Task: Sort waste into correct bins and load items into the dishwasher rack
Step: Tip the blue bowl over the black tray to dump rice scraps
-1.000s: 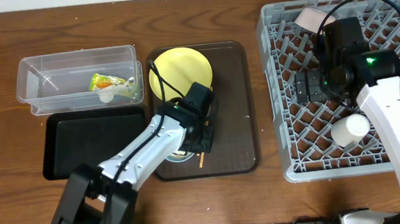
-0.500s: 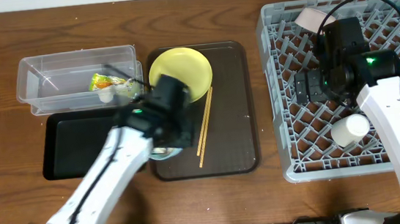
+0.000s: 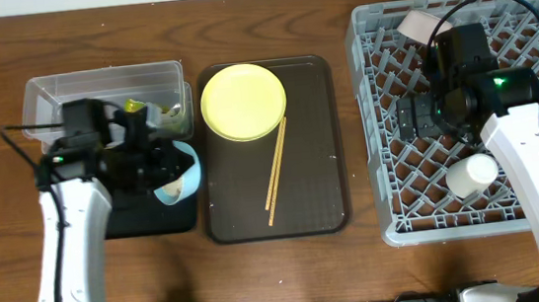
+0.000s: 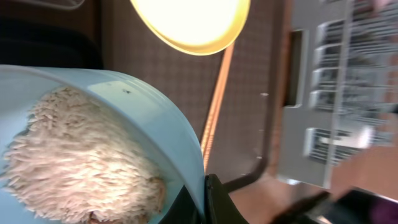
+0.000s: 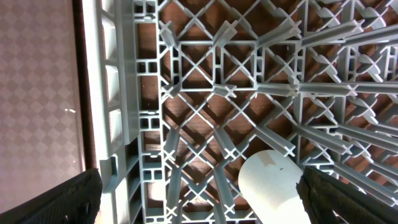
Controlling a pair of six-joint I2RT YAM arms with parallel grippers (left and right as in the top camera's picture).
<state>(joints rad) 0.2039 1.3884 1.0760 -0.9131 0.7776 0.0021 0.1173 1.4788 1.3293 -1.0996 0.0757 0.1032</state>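
Note:
My left gripper (image 3: 159, 171) is shut on the rim of the pale blue bowl (image 3: 177, 176) and holds it tilted over the right end of the shallow black tray (image 3: 157, 218). In the left wrist view the bowl (image 4: 155, 130) holds white rice (image 4: 74, 162), with my gripper (image 4: 204, 202) pinching its rim. The snack wrapper (image 3: 134, 106) lies in the clear tub (image 3: 76, 95). The yellow plate (image 3: 243, 101) and chopsticks (image 3: 276, 170) lie on the brown serving tray (image 3: 316, 166). My right gripper (image 3: 415, 117) is open and empty above the grey rack (image 3: 375, 111), near the white cup (image 5: 280, 186).
The white cup (image 3: 473, 174) lies on its side in the rack's front part, and a whitish bowl (image 3: 419, 25) sits at its back left corner. The plate (image 4: 189, 22), chopsticks (image 4: 217, 99) and rack (image 4: 342, 81) show in the left wrist view.
My left arm has lifted the blue bowl off the brown tray and swung it left over the black tray, uncovering the plate and chopsticks. The right arm has not moved.

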